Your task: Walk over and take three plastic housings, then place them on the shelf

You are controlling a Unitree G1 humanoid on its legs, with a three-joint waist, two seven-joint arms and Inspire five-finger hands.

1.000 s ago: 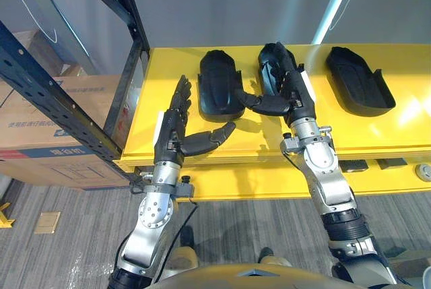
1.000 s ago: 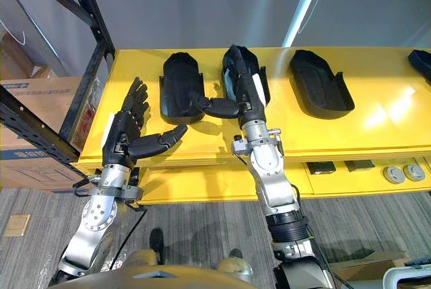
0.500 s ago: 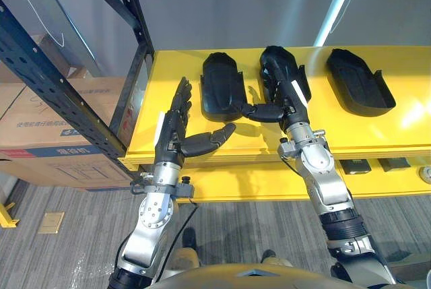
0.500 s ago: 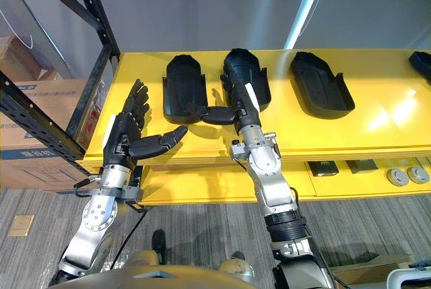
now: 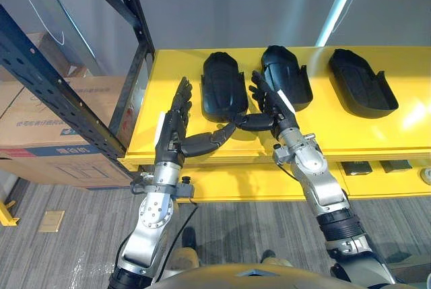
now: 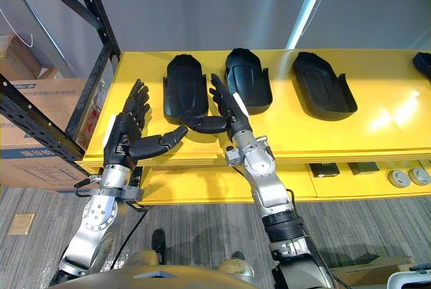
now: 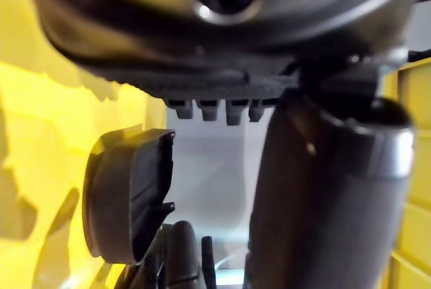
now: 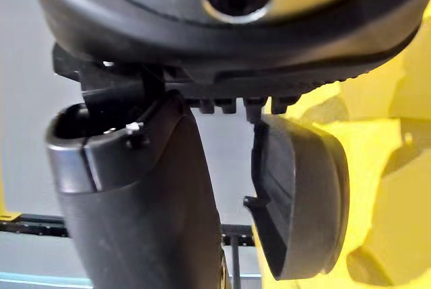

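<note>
Three black plastic housings lie in a row on the yellow table (image 5: 377, 131): the left one (image 5: 223, 88), the middle one (image 5: 287, 77) and the right one (image 5: 360, 81). My right hand (image 5: 270, 104) hovers open over the table in front of the gap between the left and middle housings, fingers straight and thumb pointing left, holding nothing. My left hand (image 5: 172, 129) is open near the table's front left corner, its thumb reaching toward the right thumb. One housing (image 7: 125, 195) shows past the fingers in the left wrist view, and one (image 8: 296, 208) in the right wrist view.
A dark metal shelf rack (image 5: 81, 93) stands at the left with cardboard boxes (image 5: 60, 137) behind it. A pale pole (image 5: 340, 3) rises behind the table. A fourth housing (image 6: 423, 63) sits at the far right, and small dark parts (image 5: 355, 166) lie below the table front.
My right hand has drawn back off the middle housing, toward me and to the left. The left hand has stayed where it was.
</note>
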